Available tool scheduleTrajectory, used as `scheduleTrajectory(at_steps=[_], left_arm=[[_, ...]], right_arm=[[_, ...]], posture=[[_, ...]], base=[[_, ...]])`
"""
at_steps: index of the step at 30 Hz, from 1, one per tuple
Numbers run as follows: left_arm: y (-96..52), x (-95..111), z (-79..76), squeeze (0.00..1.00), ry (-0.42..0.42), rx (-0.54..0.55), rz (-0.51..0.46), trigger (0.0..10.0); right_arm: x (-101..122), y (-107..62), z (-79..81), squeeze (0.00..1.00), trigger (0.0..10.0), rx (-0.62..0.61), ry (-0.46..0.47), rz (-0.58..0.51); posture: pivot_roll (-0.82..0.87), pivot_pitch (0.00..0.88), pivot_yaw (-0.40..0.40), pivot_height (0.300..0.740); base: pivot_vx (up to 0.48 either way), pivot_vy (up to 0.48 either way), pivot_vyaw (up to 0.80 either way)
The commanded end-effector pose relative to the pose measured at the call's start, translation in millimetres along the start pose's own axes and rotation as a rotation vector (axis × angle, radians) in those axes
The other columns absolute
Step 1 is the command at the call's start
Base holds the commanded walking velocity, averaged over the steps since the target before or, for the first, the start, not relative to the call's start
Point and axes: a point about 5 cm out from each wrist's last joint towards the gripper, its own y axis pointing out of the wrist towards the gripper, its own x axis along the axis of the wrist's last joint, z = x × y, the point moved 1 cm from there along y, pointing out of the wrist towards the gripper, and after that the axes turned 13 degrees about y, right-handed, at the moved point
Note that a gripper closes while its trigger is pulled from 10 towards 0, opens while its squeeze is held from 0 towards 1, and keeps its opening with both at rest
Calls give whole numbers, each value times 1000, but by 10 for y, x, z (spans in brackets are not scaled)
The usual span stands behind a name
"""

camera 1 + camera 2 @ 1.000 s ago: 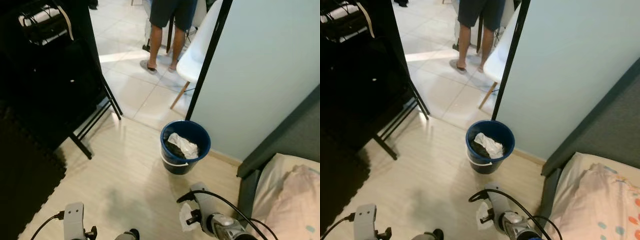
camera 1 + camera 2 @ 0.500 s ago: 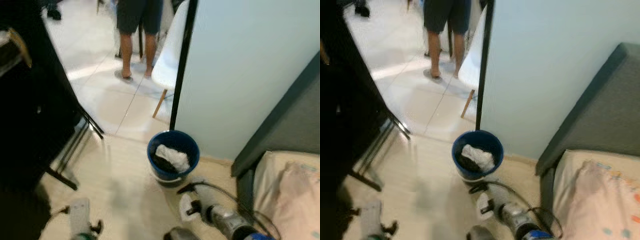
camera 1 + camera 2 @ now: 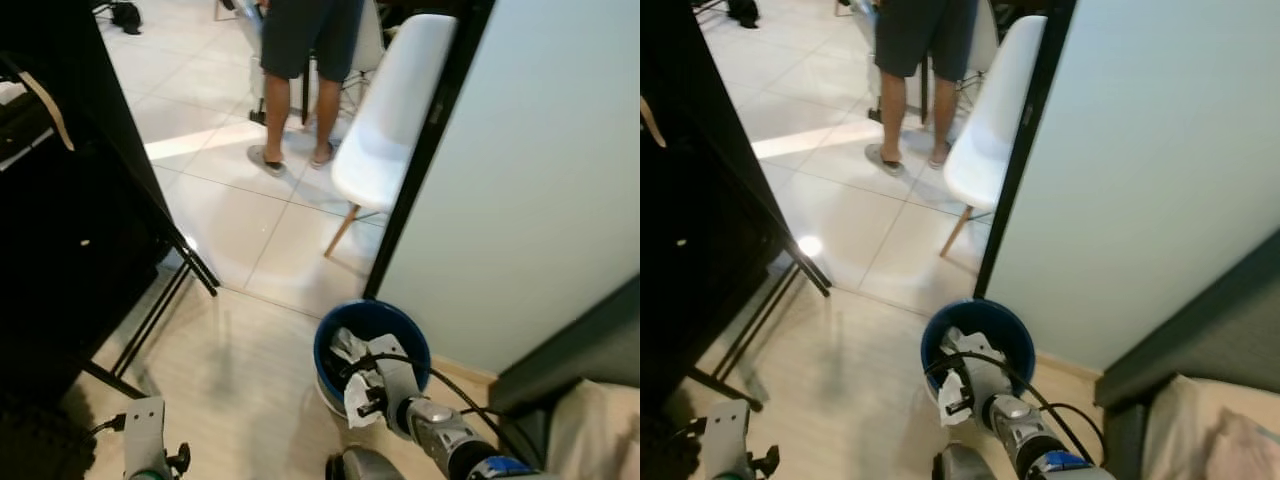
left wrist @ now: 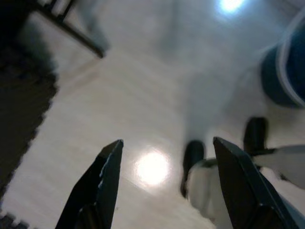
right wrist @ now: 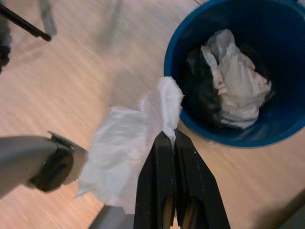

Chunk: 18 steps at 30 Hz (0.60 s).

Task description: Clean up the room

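Observation:
A blue bucket (image 3: 418, 345) stands on the wood floor by the pale wall, holding white crumpled paper (image 5: 233, 76) and dark rubbish. My right gripper (image 5: 169, 140) is shut on a white crumpled tissue (image 5: 128, 152), which hangs just outside the bucket's near rim (image 5: 174, 102). From the head, the tissue (image 3: 357, 395) and right gripper (image 3: 375, 405) sit over the bucket's front edge. My left gripper (image 4: 164, 148) is open, hanging low over bare floor, with nothing between its fingers.
A black rack (image 3: 70, 200) with angled legs stands on my left. A white chair (image 3: 385, 120) and a person's legs (image 3: 290, 110) are on the tiled floor beyond the doorway. A dark door frame (image 3: 420, 160) rises behind the bucket. Bedding (image 3: 595, 430) lies at lower right.
The camera has shifted as I moved closer to the bucket. My right gripper with the tissue has gone from the floor short of the bucket to its near rim.

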Motion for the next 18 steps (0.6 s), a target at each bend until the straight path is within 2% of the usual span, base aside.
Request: scheduleTrajectory(at_steps=[1, 5, 9, 14, 15, 18], left_arm=[[-22, -97, -5, 0, 8, -9, 31, 10000], [-18, -89, -5, 0, 17, -4, 38, 10000], [-21, -109, -15, 0, -7, -6, 48, 10000], [-24, -117, -18, 0, -8, -8, 49, 10000], [-39, -169, -30, 0, -9, -14, 58, 10000], [-45, -185, -32, 0, -9, -16, 62, 10000]], right_arm=[[-11, 3, 6, 0, 10000, -3, -1, 7], [-1, 10, 12, 0, 10000, -15, -30, 21], [-61, 6, -28, 0, 10000, -76, -134, 79], [-79, 3, -39, 0, 10000, -88, -145, 91], [-88, -16, -119, 0, 10000, -154, -173, 104], [-85, -24, -150, 0, 10000, -178, -182, 105]], posture=[[-13, 0, 18, 735], [-13, 0, 20, 735], [-11, 8, 21, 735], [-11, 8, 21, 735], [-4, 16, 21, 735], [-4, 16, 21, 735]], base=[[480, 0, 0], [167, 0, -750], [0, 0, 0], [0, 0, 0], [0, 0, 0], [0, 0, 0]])
